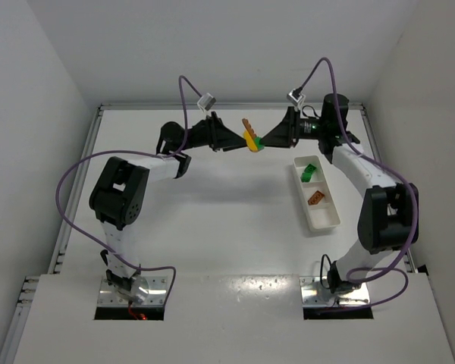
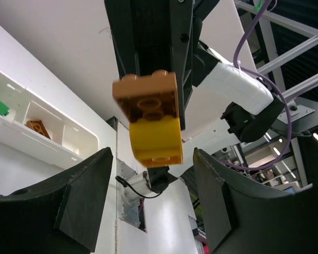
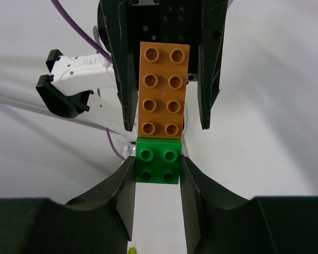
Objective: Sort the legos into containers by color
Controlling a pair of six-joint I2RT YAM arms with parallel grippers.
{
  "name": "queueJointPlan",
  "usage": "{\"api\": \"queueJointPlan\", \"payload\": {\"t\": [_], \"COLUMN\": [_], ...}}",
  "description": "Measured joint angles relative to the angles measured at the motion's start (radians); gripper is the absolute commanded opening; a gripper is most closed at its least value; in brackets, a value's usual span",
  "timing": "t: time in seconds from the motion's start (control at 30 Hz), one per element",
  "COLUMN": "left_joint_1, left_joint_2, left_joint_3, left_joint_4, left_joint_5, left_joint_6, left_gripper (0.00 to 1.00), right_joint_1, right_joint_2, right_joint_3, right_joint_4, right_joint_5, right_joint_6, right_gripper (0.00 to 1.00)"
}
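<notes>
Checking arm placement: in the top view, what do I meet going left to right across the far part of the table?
Left tool → brick stack → right tool → tray.

One marking that showed was a short line of small dark print on the white arm link (image 3: pixel 82 66), beyond the right claw (image 3: pixel 157 168) and to its left in the right wrist view. It was too small and blurred to read. Nothing else carried legible text or numbers.
</notes>
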Motion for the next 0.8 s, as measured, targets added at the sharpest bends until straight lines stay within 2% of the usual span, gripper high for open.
{"api": "queueJointPlan", "payload": {"t": [0.13, 0.23, 0.27, 0.33, 0.37, 0.5, 0.63, 0.8], "left_joint_1": [0.0, 0.0, 0.0, 0.0, 0.0, 0.0, 0.0, 0.0], "left_joint_2": [0.0, 0.0, 0.0, 0.0, 0.0, 0.0, 0.0, -0.002], "left_joint_3": [0.018, 0.034, 0.039, 0.043, 0.044, 0.044, 0.043, 0.031], "left_joint_4": [-0.001, -0.001, -0.001, 0.001, 0.002, -0.005, -0.009, -0.003], "left_joint_5": [-0.002, -0.005, -0.006, -0.008, -0.01, -0.016, -0.017, -0.008], "left_joint_6": [0.035, 0.046, 0.047, 0.045, 0.04, 0.021, 0.024, 0.025], "left_gripper": [0.68, 0.61, 0.5, 0.39, 0.28, 0.1, 0.07, 0.06], "right_joint_1": [0.022, 0.034, 0.038, 0.04, 0.04, 0.027, 0.004, -0.097], "right_joint_2": [0.0, 0.0, 0.0, 0.0, 0.0, 0.006, 0.024, 0.051], "right_joint_3": [-0.003, -0.003, -0.003, -0.003, -0.004, -0.004, 0.004, 0.016], "right_joint_4": [0.0, 0.0, 0.0, 0.001, 0.002, 0.016, 0.023, 0.024], "right_joint_5": [0.0, 0.0, 0.0, 0.001, 0.005, 0.008, -0.002, 0.019], "right_joint_6": [0.0, 0.0, 0.0, 0.0, -0.004, -0.013, -0.01, -0.006], "right_gripper": [0.0, 0.0, 0.0, 0.0, 0.0, 0.0, 0.0, 0.0]}}
